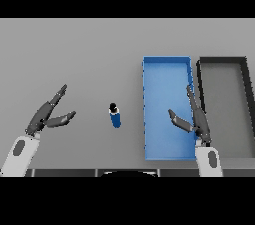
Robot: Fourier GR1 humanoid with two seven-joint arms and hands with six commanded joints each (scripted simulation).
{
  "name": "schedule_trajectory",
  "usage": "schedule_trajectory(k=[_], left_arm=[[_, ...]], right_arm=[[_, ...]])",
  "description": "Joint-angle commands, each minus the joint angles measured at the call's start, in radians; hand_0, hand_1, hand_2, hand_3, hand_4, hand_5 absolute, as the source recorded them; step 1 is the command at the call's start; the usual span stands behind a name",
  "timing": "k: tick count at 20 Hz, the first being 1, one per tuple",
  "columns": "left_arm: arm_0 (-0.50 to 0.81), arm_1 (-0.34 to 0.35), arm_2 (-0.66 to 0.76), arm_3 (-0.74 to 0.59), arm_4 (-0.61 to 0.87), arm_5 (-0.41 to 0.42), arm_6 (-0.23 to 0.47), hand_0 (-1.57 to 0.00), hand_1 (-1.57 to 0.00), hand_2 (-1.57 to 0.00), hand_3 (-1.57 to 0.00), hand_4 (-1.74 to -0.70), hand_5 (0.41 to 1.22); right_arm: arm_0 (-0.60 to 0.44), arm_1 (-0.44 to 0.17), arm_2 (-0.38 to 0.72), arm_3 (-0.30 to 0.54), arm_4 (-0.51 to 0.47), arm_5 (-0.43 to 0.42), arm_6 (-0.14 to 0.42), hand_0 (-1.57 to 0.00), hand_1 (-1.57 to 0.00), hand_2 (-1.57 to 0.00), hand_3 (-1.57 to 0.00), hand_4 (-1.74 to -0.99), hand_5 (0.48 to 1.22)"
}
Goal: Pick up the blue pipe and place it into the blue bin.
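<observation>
While pipe (pixel 114 115) stands on grey tbl (pixel 89 50), hands apart.

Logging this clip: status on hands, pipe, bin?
Left hand, right hand open, empty. Blue pipe upright on table, untouched. Blue bin empty. Path clear.

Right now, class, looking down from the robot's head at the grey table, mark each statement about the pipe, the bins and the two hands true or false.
1. The small blue pipe stands upright on the grey table. True.
2. The pipe lies inside the blue rectangular bin. False: it stands left of the bin, on the table.
3. A dark grey bin sits right of the blue one. True.
4. The left hand grips the pipe. False: it is open, apart from the pipe.
5. The right hand is open over the blue bin. True.
</observation>
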Motion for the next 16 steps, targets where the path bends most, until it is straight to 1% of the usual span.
schedule_trajectory(k=[1, 3, 4, 5, 7, 8, 9, 10, 12, 14, 15, 16], left_arm=[[0.014, 0.007, -0.018, -0.013, -0.004, -0.021, 0.010, 0.00, 0.00, 0.00, 0.00, -1.03, 0.549], [0.015, -0.003, -0.065, -0.045, -0.012, -0.058, 0.027, 0.00, 0.00, 0.00, 0.00, -1.07, 0.522], [0.014, -0.014, -0.093, -0.061, -0.010, -0.077, 0.059, 0.00, 0.00, 0.00, 0.00, -1.10, 0.510], [0.025, -0.018, -0.115, -0.086, -0.019, -0.081, 0.077, 0.00, 0.00, 0.00, 0.00, -1.11, 0.497], [0.032, -0.042, -0.159, -0.103, -0.062, -0.072, 0.100, 0.00, 0.00, 0.00, 0.00, -1.13, 0.475], [0.025, -0.059, -0.177, -0.100, -0.076, -0.071, 0.114, 0.00, 0.00, 0.00, 0.00, -1.14, 0.464], [0.029, -0.071, -0.196, -0.099, -0.091, -0.074, 0.112, 0.00, 0.00, 0.00, 0.00, -1.14, 0.455], [0.008, -0.096, -0.210, -0.087, -0.096, -0.076, 0.131, 0.00, 0.00, 0.00, 0.00, -1.14, 0.450], [-0.001, -0.120, -0.219, -0.077, -0.097, -0.076, 0.121, 0.00, 0.00, 0.00, 0.00, -1.15, 0.451], [-0.010, -0.165, -0.247, -0.047, -0.130, -0.067, 0.096, 0.00, 0.00, 0.00, 0.00, -1.15, 0.456], [-0.034, -0.189, -0.249, -0.012, -0.143, -0.060, 0.094, 0.00, 0.00, 0.00, 0.00, -1.15, 0.459], [-0.057, -0.224, -0.252, 0.010, -0.148, -0.044, 0.109, 0.00, 0.00, 0.00, 0.00, -1.16, 0.460]], right_arm=[[-0.010, -0.003, -0.004, 0.006, -0.005, 0.003, -0.001, 0.00, 0.00, 0.00, 0.00, -1.179, 0.616], [-0.013, -0.005, -0.002, -0.006, -0.006, 0.005, 0.005, 0.00, 0.00, 0.00, 0.00, -1.174, 0.616], [-0.010, -0.003, -0.001, 0.001, -0.007, 0.006, 0.004, 0.00, 0.00, 0.00, 0.00, -1.173, 0.616], [-0.005, -0.011, -0.005, 0.003, -0.002, 0.006, 0.008, 0.00, 0.00, 0.00, 0.00, -1.164, 0.617], [-0.009, -0.001, -0.005, 0.000, -0.008, 0.003, 0.024, 0.00, 0.00, 0.00, 0.00, -1.182, 0.618], [0.005, 0.000, 0.001, -0.010, -0.006, 0.006, 0.020, 0.00, 0.00, 0.00, 0.00, -1.189, 0.619], [0.008, 0.001, 0.001, -0.014, -0.009, 0.007, 0.009, 0.00, 0.00, 0.00, 0.00, -1.195, 0.617], [0.005, 0.007, -0.001, -0.002, -0.005, 0.001, 0.019, 0.00, 0.00, 0.00, 0.00, -1.197, 0.615], [-0.004, 0.001, -0.007, -0.002, -0.017, 0.008, 0.008, 0.00, 0.00, 0.00, 0.00, -1.213, 0.625], [-0.001, 0.003, -0.006, -0.015, -0.022, 0.010, 0.030, 0.00, 0.00, 0.00, 0.00, -1.217, 0.626], [-0.012, 0.009, -0.004, -0.002, -0.017, 0.005, 0.041, 0.00, 0.00, 0.00, 0.00, -1.214, 0.624], [-0.005, 0.007, -0.003, -0.010, -0.017, 0.009, 0.040, 0.00, 0.00, 0.00, 0.00, -1.211, 0.622]])
